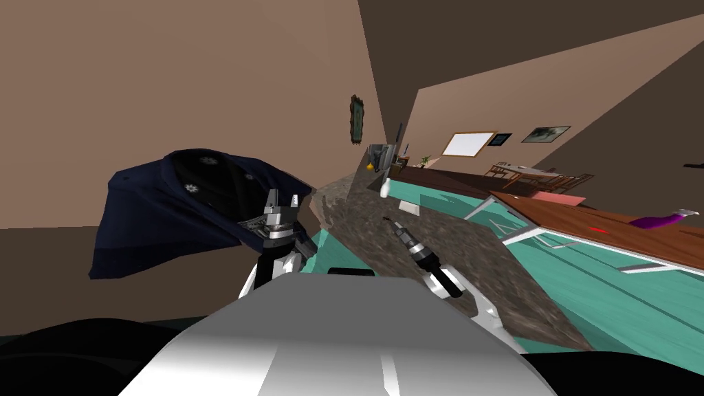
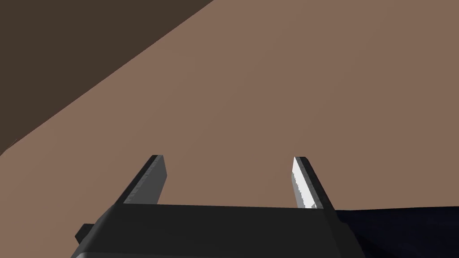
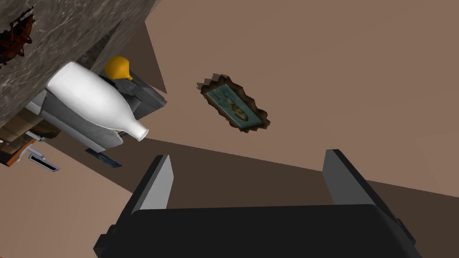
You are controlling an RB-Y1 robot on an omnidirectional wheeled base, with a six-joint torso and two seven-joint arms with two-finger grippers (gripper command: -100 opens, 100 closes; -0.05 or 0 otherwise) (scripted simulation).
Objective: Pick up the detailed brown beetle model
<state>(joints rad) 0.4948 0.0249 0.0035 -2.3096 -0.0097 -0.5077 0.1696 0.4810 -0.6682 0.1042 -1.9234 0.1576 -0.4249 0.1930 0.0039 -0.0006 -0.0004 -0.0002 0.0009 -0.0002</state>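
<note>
Mottled grey-brown stone counter (image 1: 467, 254), spiky reddish-brown beetle model (image 3: 15, 38) on it near white bottle (image 3: 92, 101); right gripper (image 3: 248, 179) stretched forward over counter, blades spread, apart from beetle; left gripper (image 1: 282, 201) upright, blades spread.

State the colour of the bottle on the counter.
Plain white bottle, clearest in the right wrist view.

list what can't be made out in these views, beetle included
brown beetle model: right wrist view, cut off by the picture's edge
orange object: right wrist view, beside the white bottle
purple object: head view, too small to name
</note>
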